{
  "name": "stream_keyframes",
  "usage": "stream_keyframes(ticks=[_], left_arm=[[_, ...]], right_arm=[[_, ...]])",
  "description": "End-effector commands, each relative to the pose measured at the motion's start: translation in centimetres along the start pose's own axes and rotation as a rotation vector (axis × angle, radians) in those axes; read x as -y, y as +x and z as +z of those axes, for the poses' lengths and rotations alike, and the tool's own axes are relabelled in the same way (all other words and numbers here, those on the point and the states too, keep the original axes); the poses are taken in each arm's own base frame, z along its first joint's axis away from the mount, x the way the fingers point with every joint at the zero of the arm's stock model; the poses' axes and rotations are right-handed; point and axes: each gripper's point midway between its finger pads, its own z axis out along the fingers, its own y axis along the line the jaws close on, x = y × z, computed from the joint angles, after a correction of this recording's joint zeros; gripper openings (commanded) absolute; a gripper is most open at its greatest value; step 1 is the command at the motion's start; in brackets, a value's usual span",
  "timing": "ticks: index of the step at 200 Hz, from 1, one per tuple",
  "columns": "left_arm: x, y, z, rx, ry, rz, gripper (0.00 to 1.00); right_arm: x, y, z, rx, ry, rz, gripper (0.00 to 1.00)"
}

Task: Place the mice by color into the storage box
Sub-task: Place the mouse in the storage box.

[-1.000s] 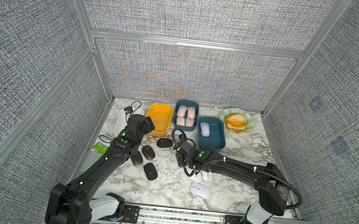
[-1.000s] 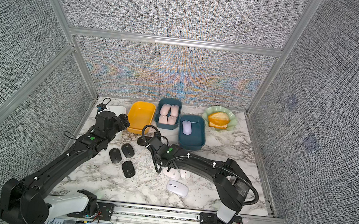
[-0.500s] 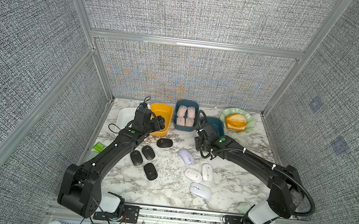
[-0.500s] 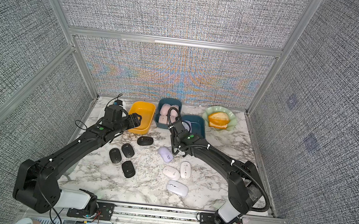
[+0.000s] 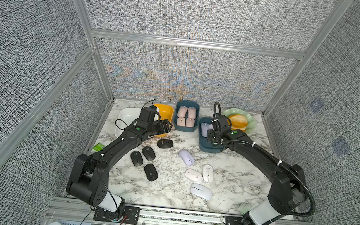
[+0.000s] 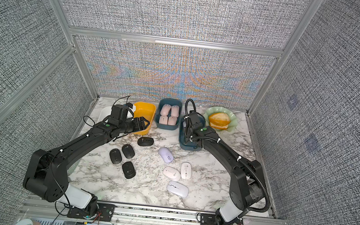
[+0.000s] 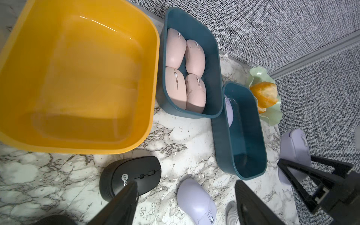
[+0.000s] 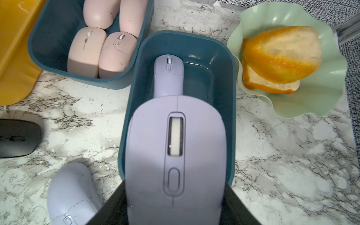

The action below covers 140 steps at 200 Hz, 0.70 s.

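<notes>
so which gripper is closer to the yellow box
Left. The left gripper hangs open at the front corner of the yellow box. The right gripper is farther off, over the blue box, holding a lilac mouse.

Robotics laboratory test cell. Grey fabric panels (image 5: 196,16) in aluminium framing (image 5: 195,44) enclose a marble-pattern worktop (image 5: 166,193) on three sides. A near-edge aluminium rail (image 5: 181,218) carries the left arm base (image 5: 108,201) and the right arm base (image 5: 259,216).
</notes>
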Motion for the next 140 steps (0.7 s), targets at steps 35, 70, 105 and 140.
stream_keyframes(ticks=[35, 70, 105, 140], left_arm=[[1.5, 1.6, 1.4, -0.089, 0.086, 0.012, 0.79], [1.7, 2.1, 2.0, -0.119, 0.092, 0.017, 0.79], [1.8, 1.9, 1.8, -0.115, 0.096, 0.020, 0.79], [1.9, 1.7, 1.5, -0.105, 0.092, 0.029, 0.79]], right_arm=[[2.3, -1.4, 2.4, -0.014, -0.019, 0.017, 0.55], [3.5, -2.0, 4.6, -0.040, -0.025, 0.023, 0.55], [3.3, -2.4, 7.6, -0.080, -0.022, -0.042, 0.55], [4.1, -3.0, 10.7, -0.108, 0.028, -0.024, 0.55]])
